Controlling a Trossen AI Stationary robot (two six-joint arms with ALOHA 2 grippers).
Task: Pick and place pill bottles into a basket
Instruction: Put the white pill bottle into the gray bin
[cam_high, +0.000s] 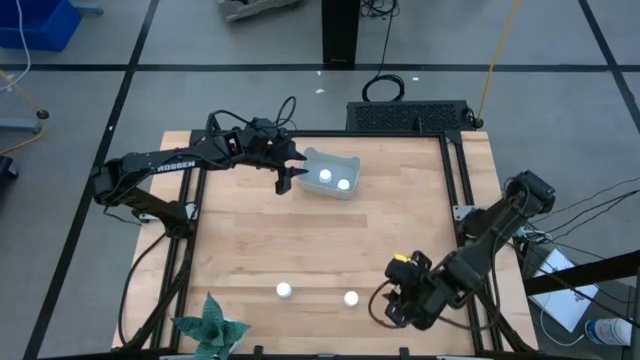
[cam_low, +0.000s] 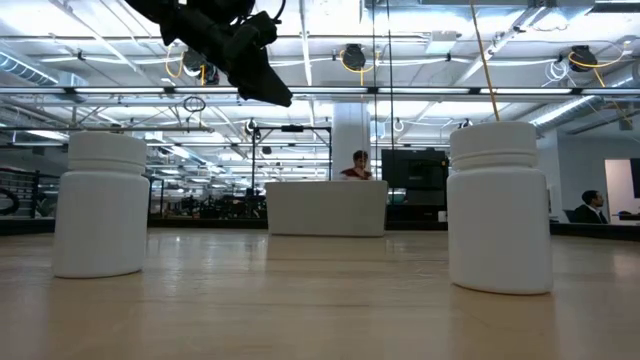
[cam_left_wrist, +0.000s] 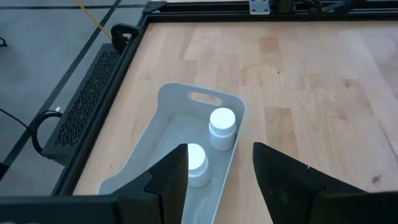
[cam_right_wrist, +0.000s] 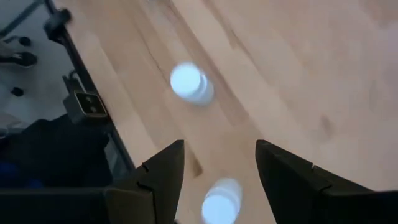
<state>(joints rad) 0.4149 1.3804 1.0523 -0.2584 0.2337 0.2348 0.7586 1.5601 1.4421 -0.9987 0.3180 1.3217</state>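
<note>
The grey-blue basket (cam_high: 333, 160) stands at the far middle of the table and holds two white pill bottles (cam_high: 325, 176) (cam_high: 344, 183), both upright; they also show in the left wrist view (cam_left_wrist: 222, 128) (cam_left_wrist: 195, 164). My left gripper (cam_high: 290, 177) hangs open and empty above the basket's left end (cam_left_wrist: 217, 165). Two more bottles (cam_high: 284, 290) (cam_high: 351, 298) stand upright on the table near its front edge. My right gripper (cam_high: 387, 305) is open and empty to the right of them, with both bottles ahead of its fingers (cam_right_wrist: 188, 81) (cam_right_wrist: 219, 204).
A green star-shaped paper plant (cam_high: 210, 325) stands at the table's near left corner. A dark metal frame (cam_high: 455, 190) runs along the table's edges. Bare wood (cam_high: 330, 240) lies between the basket and the near bottles. People show in the room behind (cam_low: 360, 165).
</note>
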